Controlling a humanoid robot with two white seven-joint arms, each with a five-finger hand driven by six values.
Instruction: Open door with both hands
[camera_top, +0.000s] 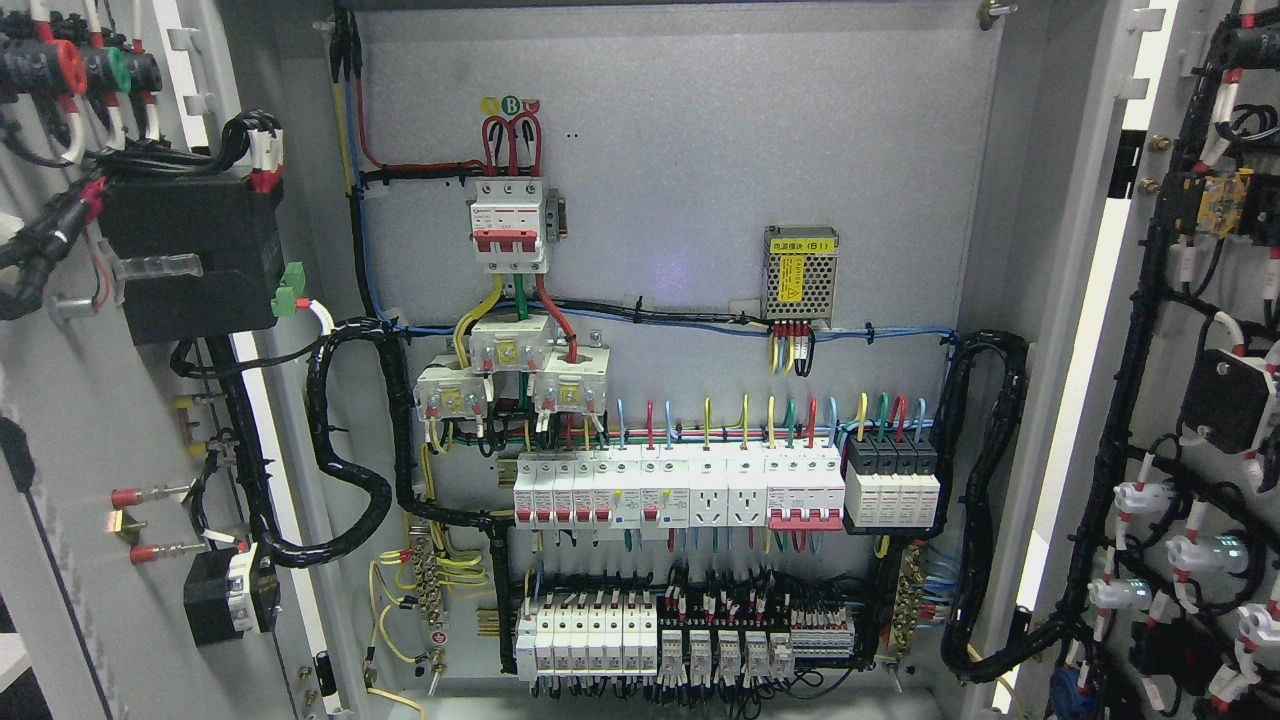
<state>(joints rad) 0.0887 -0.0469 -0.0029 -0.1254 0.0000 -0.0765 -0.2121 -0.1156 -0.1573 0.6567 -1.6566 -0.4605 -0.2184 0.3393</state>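
At nine and three o'clock, the left door (70, 420) and right door (1190, 400) of the grey sheet-metal cabinet (680, 180) stand swung wide, their inner faces carrying black boxy components and corrugated cable looms. Between them, the matte back panel holds white rectangular breakers (690, 490) and coloured wires. Neither robot hand shows, so I cannot tell their state.

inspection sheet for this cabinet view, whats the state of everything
surface: grey back panel carries the gear; upper part bare
job's things: left door and right door both swung wide open, inner faces showing
clutter: nothing seen
grippers: neither hand in view
cables: black loom loops from left door into cabinet; another at right; coloured wires feed the breaker row
surroundings: main breaker top, meshed power supply at right
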